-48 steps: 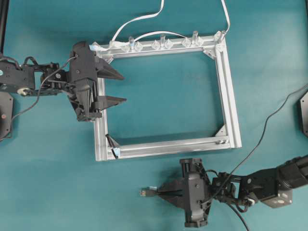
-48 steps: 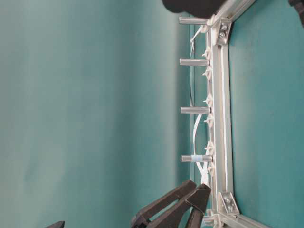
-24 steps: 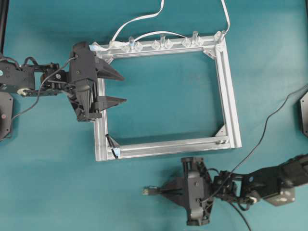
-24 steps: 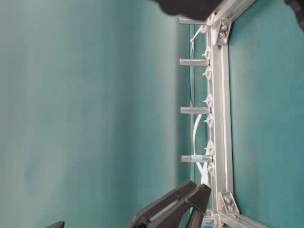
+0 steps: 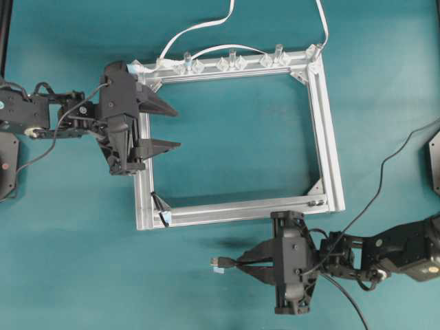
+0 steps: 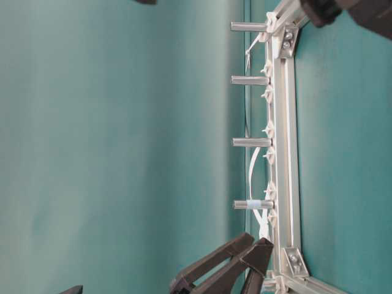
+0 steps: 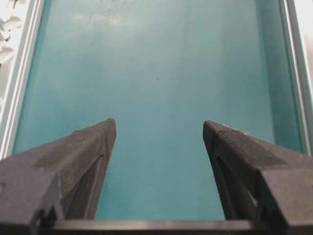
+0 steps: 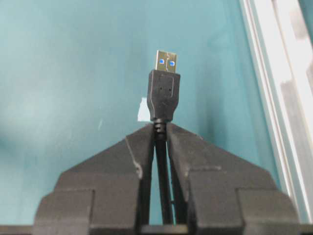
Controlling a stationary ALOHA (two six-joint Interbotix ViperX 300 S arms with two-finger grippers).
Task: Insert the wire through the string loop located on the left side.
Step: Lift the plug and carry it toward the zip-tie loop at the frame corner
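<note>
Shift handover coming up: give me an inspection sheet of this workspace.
Surface: teal table, bare inside the frame.
Job's things: wire with plug pointing left, below the frame; string loop at the frame's lower-left corner, not yet threaded.
Clutter: aluminium frame with clear clips and posts along its top bar.
Grippers: left hand open, empty, over the frame's left bar; right hand shut on the wire just behind the plug.
Cables: white cable runs through the top clips.
Surroundings: nothing seen.
</note>
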